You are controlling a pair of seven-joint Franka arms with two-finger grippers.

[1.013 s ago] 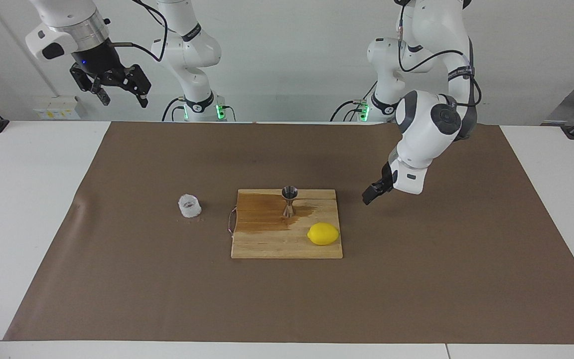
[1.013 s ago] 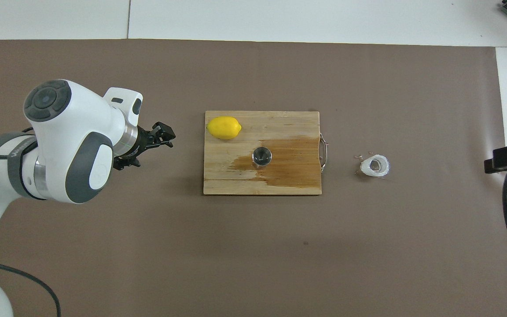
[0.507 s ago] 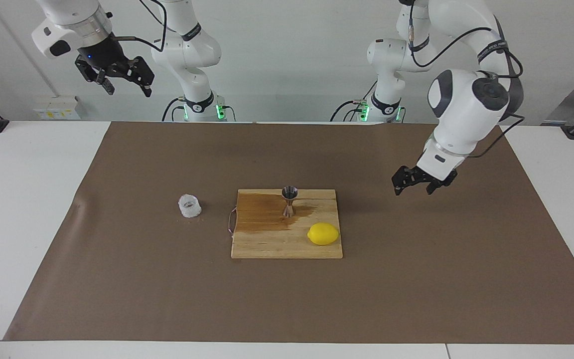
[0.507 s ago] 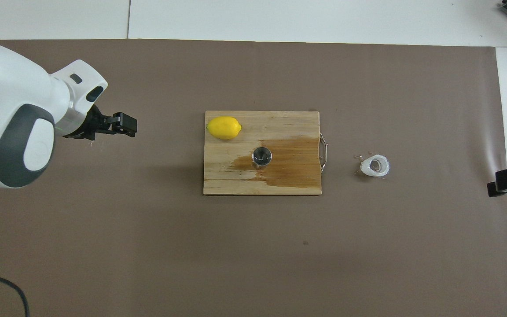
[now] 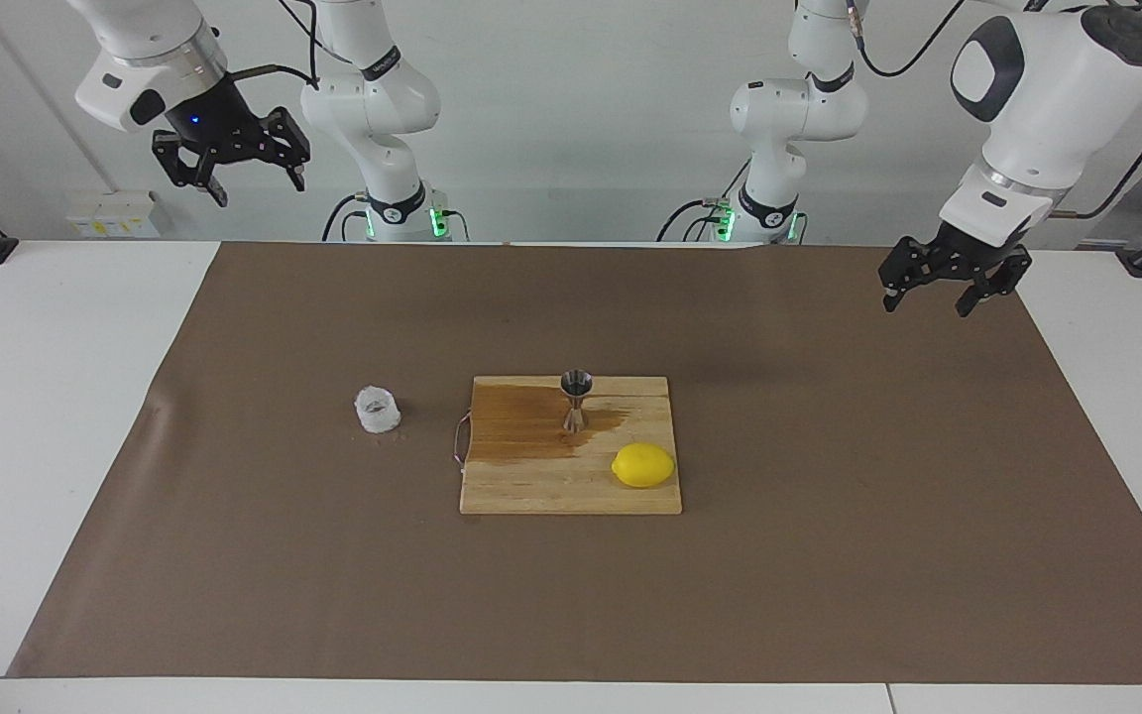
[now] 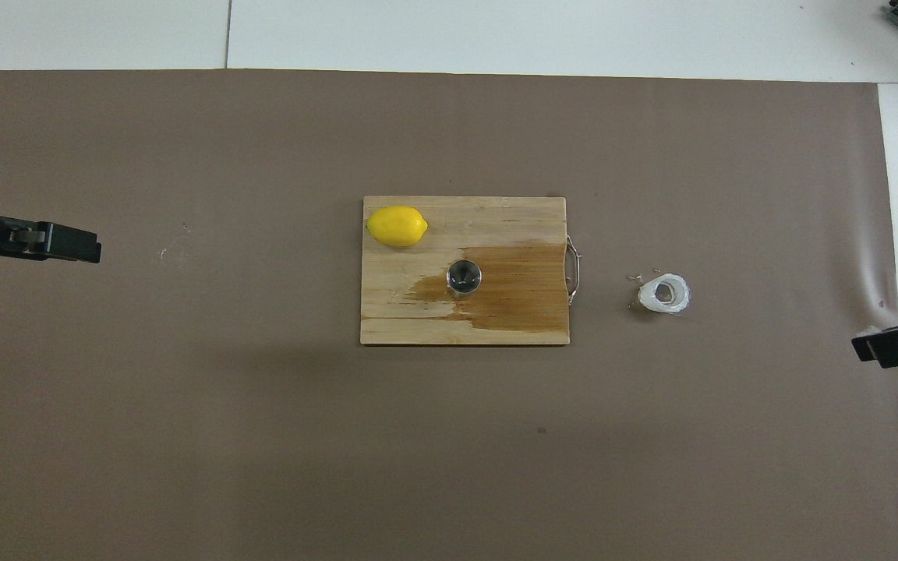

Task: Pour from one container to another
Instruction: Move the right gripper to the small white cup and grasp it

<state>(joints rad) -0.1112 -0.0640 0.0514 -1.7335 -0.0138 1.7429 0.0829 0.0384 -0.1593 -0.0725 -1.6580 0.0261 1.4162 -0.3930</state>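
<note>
The white crinkled cup (image 5: 377, 410) stands upright on the brown mat beside the cutting board, toward the right arm's end; it also shows in the overhead view (image 6: 665, 293). The steel jigger (image 5: 576, 400) stands upright on the board's wet patch, and shows in the overhead view (image 6: 464, 276). My left gripper (image 5: 928, 297) (image 6: 79, 248) is open and empty, raised over the mat's edge at the left arm's end, far from the jigger. My right gripper (image 5: 256, 188) is open and empty, held high at the right arm's end (image 6: 874, 348).
The wooden cutting board (image 5: 531, 491) lies at the mat's middle with a dark wet stain (image 5: 516, 428) and a metal handle toward the cup. A yellow lemon (image 5: 643, 465) lies on the board's dry corner, farther from the robots than the jigger.
My left arm has swung up and away from the board toward its own end of the table. My right gripper has shifted slightly up high. Cup, jigger and lemon have not moved.
</note>
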